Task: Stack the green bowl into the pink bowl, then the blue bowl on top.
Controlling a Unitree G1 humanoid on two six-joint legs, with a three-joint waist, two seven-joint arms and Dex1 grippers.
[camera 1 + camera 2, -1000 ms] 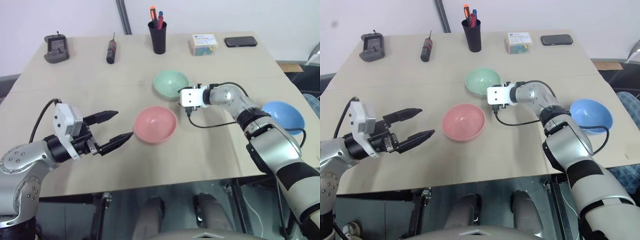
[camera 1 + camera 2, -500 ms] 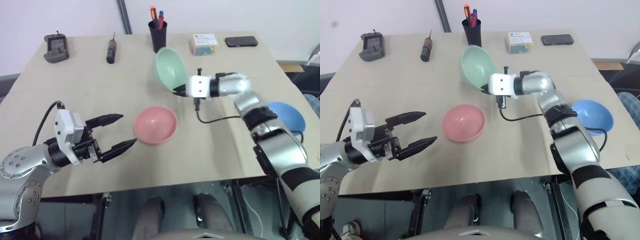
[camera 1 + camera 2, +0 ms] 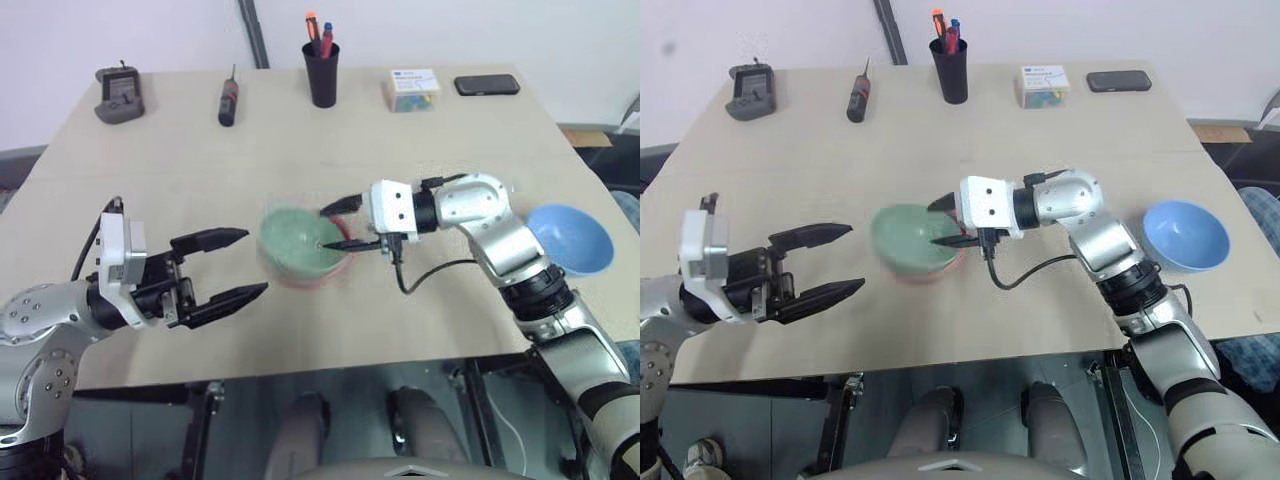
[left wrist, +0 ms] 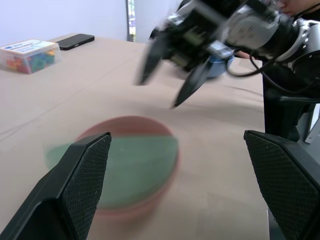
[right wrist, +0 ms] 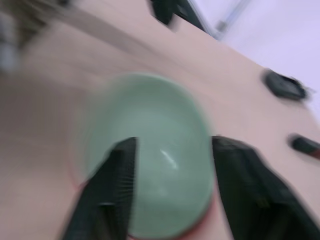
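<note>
A: Where did the green bowl (image 3: 300, 240) stand at that point?

B: It sat in the pink bowl (image 3: 322, 275), near the middle of the table (image 3: 420, 150), blurred and looking a little off-centre, with only a sliver of pink rim showing on the near side. The right gripper (image 3: 342, 226) had its fingers spread apart at the bowl's right edge, clamped on nothing.

A: And the left gripper (image 3: 238, 263)?

B: Wide open, empty, hovering just left of the stack.

A: What could have gone wrong?

B: The green bowl may not have settled; if it rocked or sat crooked, the blue bowl (image 3: 568, 238), waiting well off at the right edge, would have nested badly on top. A right fingertip pulling back could also have caught the green rim and dragged both bowls. The left gripper sat close enough to knock the stack if it swung in.
</note>
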